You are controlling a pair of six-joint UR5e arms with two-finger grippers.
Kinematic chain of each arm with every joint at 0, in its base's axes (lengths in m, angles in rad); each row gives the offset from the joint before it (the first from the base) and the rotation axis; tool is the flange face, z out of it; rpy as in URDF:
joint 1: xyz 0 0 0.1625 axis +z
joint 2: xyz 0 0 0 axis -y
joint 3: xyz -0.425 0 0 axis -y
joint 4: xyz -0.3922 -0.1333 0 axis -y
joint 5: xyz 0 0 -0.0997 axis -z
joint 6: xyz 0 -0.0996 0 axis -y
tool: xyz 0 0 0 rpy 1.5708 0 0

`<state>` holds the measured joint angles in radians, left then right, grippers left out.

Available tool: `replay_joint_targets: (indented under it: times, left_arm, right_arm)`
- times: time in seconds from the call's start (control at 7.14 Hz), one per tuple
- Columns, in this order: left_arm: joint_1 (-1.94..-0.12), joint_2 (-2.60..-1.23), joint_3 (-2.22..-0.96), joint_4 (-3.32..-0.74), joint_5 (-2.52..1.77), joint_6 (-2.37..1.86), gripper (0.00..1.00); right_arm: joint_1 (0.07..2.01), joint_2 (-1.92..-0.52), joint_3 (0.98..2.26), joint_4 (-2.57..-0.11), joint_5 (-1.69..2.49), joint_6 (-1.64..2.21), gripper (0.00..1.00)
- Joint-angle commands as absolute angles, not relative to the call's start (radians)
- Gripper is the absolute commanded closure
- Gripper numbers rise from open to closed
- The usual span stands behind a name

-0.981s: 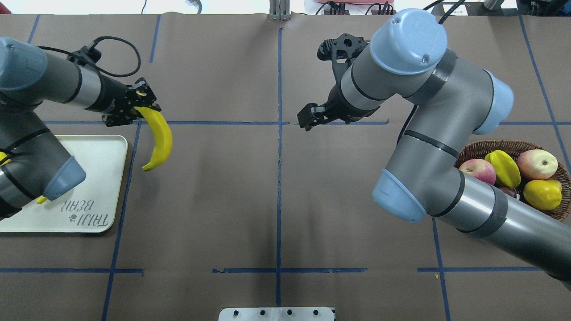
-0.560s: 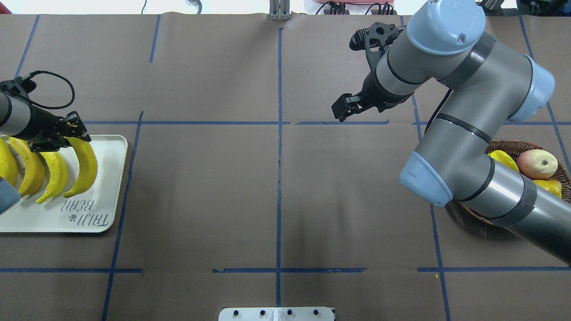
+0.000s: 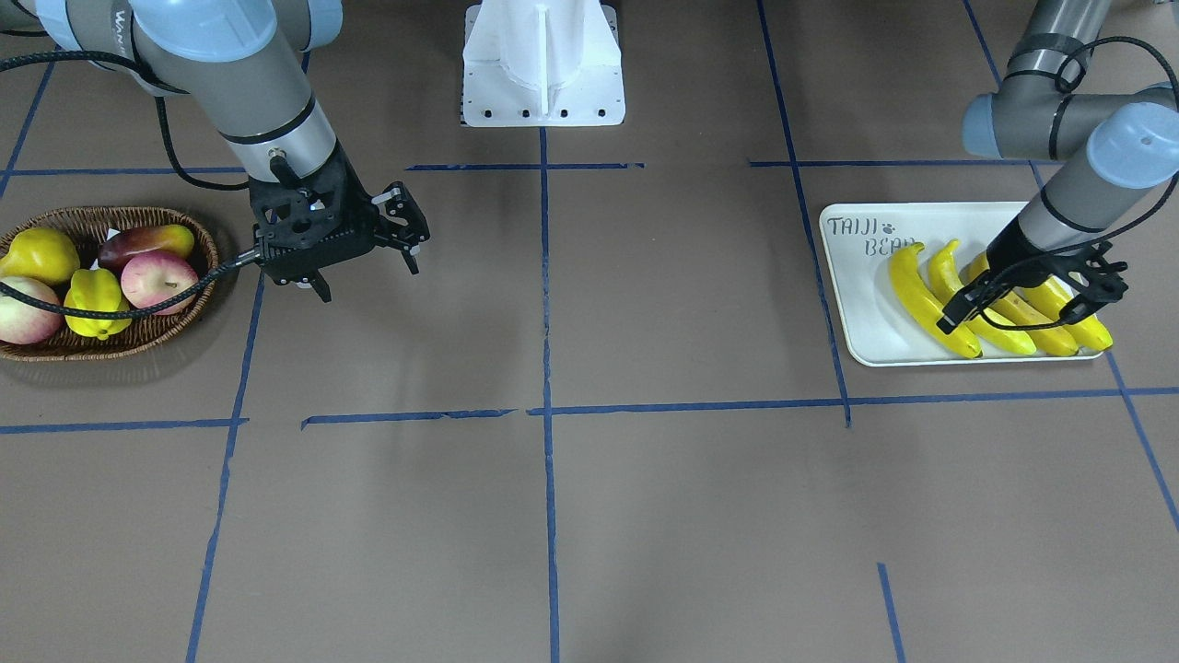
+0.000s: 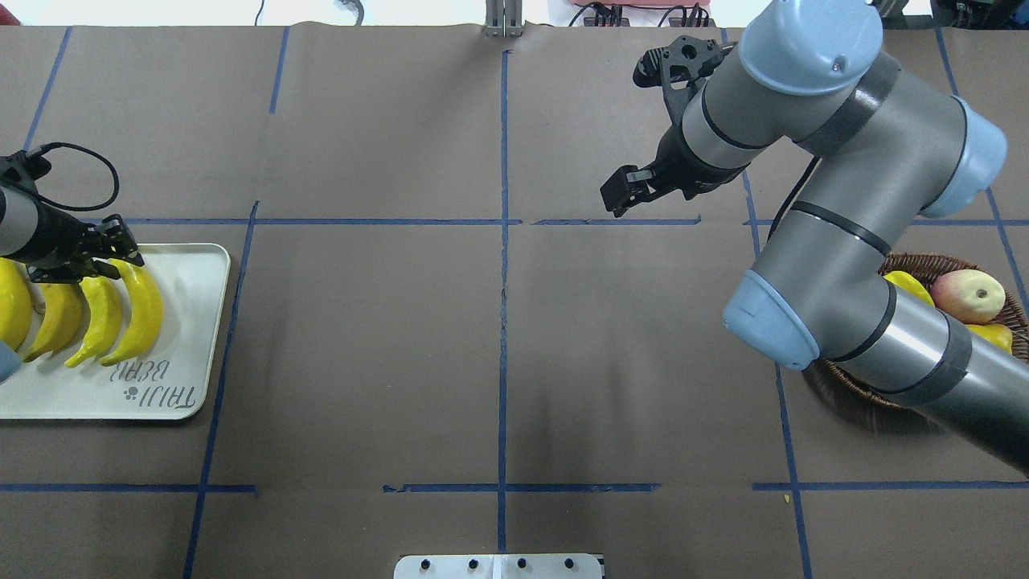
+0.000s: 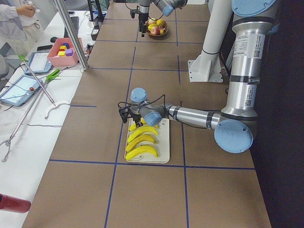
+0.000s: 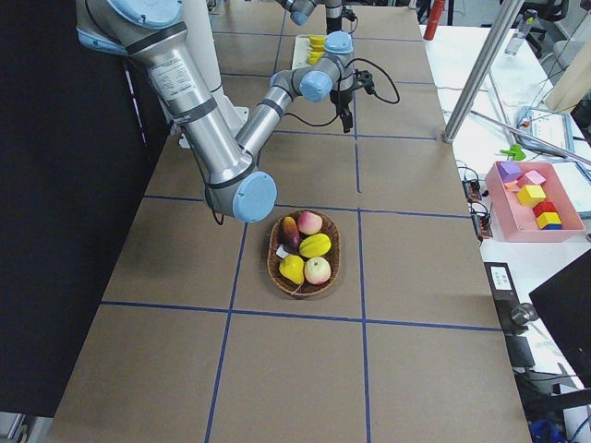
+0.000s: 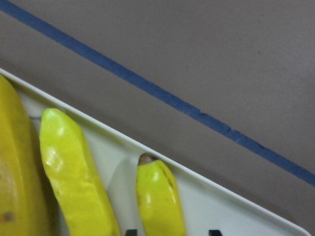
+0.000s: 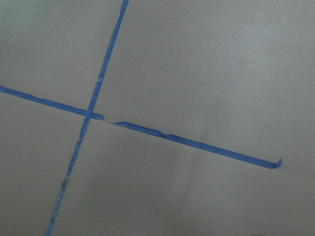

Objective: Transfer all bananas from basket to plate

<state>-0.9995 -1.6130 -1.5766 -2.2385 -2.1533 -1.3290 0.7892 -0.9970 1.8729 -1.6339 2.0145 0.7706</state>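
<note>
A second ago the left claw [image 4: 88, 259] held the fourth banana [image 4: 141, 310] in the air over the bare desk, past the plate's [image 4: 193, 322] far corner. It has since carried it over the plate and drawn back toward the desk's end. The banana now lies on the plate close beside the other three, and the jaws stand apart on either side of its dark tip. The right claw [image 3: 367, 267] has swung away from the centre line toward its own side, and its arm now covers more of the basket [image 4: 844, 394]
</note>
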Motion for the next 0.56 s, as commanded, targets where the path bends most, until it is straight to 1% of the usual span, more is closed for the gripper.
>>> replay_joint_targets:
  times: [0.0, 0.42]
  left_arm:
    - [-1.140, -1.606, -1.582, -2.194, -2.291, -1.133, 0.00]
    - [-1.326, -1.611, -1.595, -1.931, -2.326, -0.531, 0.00]
  right_arm:
    - [0.831, -1.024, 1.875, -1.655, 2.029, 0.749, 0.01]
    - [0.989, -1.176, 1.881, -1.683, 2.083, 0.405, 0.01]
